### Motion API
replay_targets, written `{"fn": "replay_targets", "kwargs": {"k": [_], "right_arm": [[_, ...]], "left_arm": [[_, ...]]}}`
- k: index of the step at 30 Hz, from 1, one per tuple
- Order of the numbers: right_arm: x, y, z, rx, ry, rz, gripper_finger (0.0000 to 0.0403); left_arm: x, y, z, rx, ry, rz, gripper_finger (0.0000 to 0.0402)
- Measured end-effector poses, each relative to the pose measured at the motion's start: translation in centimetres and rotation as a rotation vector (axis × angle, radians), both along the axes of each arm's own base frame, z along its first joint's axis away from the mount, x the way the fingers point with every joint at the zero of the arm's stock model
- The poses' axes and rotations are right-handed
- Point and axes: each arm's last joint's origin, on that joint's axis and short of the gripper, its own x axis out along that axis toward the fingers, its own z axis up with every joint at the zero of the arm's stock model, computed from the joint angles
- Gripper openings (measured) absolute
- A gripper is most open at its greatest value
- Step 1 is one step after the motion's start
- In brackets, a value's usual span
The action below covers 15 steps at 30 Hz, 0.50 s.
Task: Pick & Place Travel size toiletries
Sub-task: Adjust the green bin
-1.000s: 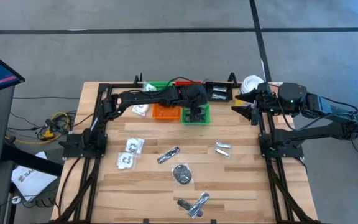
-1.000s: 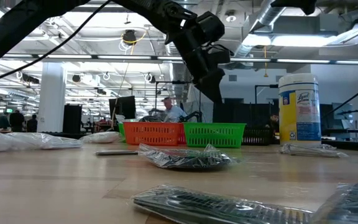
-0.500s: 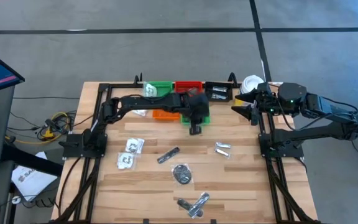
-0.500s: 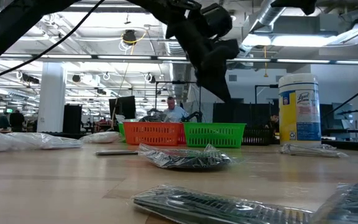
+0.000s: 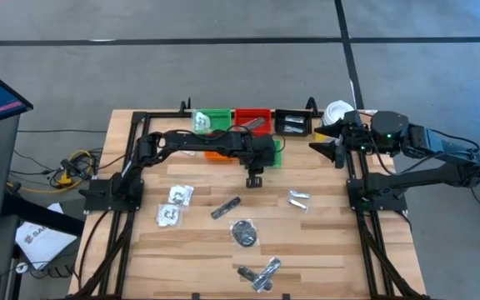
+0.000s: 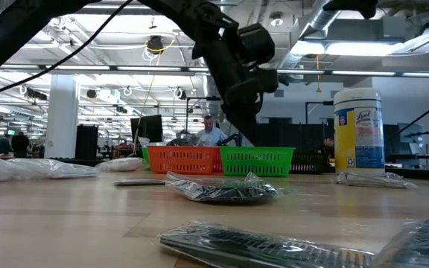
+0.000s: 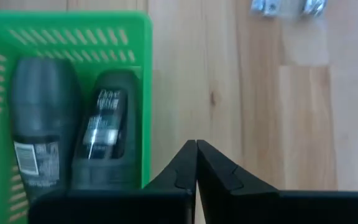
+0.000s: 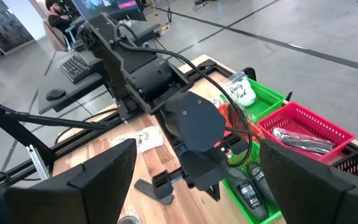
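Note:
Travel size toiletries lie loose on the wooden table: clear packets, a slim sachet, a dark oval in plastic, a silvery sachet and more near the front. Two dark deodorants lie in the green basket. My left gripper hangs shut and empty above bare wood just in front of that basket, fingers pointing steeply down. My right gripper waits open at the table's right edge, held high.
Green, red and black trays line the far edge, with an orange basket in front. A tall white canister stands at the far right. Bare wood lies between the baskets and the loose items.
My left gripper has moved from above the green basket toward the table's near edge, sinking a little and tipping more steeply downward. It now hangs over bare wood in front of the basket. Nothing on the table has shifted.

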Motion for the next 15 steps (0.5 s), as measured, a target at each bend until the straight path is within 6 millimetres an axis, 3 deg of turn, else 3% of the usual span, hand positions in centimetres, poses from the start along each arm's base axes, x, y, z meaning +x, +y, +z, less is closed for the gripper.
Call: {"fn": "replay_targets", "kwargs": {"k": [8,15], "right_arm": [[0.9,-0.1,-0.4,0.004,0.034,0.000,0.0328],[1.1,-0.1,-0.4,0.004,0.035,0.000,0.0327]], "left_arm": [[0.2,-0.5,-0.3,0.002,-0.009,-0.016,0.0000],[0.4,0.0,-2.0,0.016,0.027,0.001,0.0000]]}}
